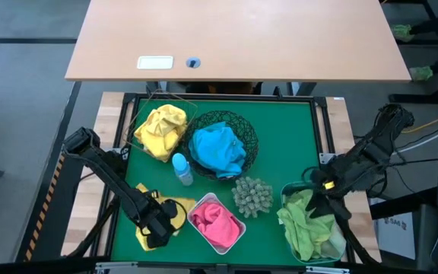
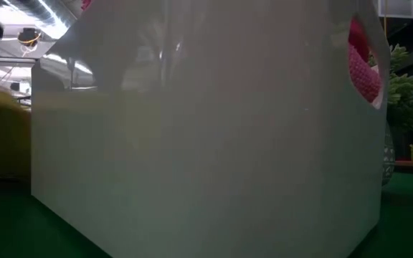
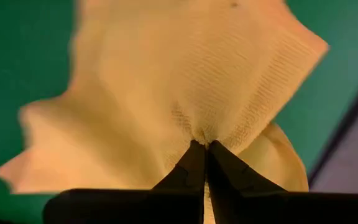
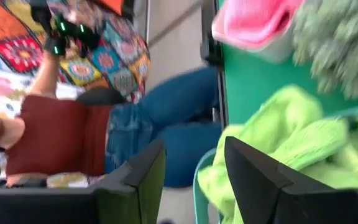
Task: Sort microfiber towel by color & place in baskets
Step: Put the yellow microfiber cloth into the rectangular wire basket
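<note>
High view — L gripper (image 1: 158,225) pinches yellow towel (image 1: 175,215)

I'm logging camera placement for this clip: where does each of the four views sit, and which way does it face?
High view: overhead, looking straight down on the green mat; both arms show.
Low view: at table height, blocked by the white tub; no arm shows.
Left wrist view: looks past the shut left gripper pinching a yellow towel.
Right wrist view: looks past the open right gripper over the green towels toward a seated person.
Shared: the pink towel shows in the low, high and right wrist views.
</note>
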